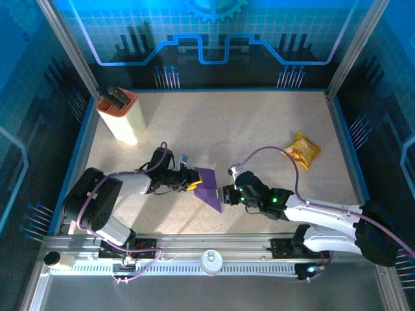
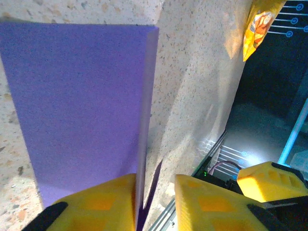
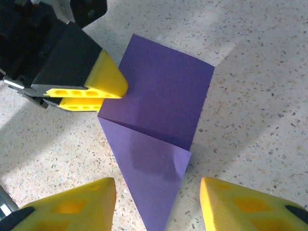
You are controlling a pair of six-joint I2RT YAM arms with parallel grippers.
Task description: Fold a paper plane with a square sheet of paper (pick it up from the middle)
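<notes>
The purple sheet of paper [image 1: 209, 185] lies on the table between my two grippers. One end is folded into a triangle that points toward the right arm [image 3: 159, 106]. My left gripper [image 2: 155, 207] straddles a raised folded edge of the sheet [image 2: 77, 96]. That edge rests against one yellow finger [image 2: 96, 204], and a gap shows to the other finger. In the right wrist view the left gripper [image 3: 113, 96] sits at the sheet's left edge. My right gripper [image 3: 159, 207] is open, with a finger on each side of the paper's pointed tip and touching neither side.
A yellow-orange snack packet [image 1: 303, 149] lies at the right of the table. A tall cream-and-orange box [image 1: 120, 115] stands at the back left. The metal rail [image 1: 207, 259] runs along the near edge, and blue walls close in the table.
</notes>
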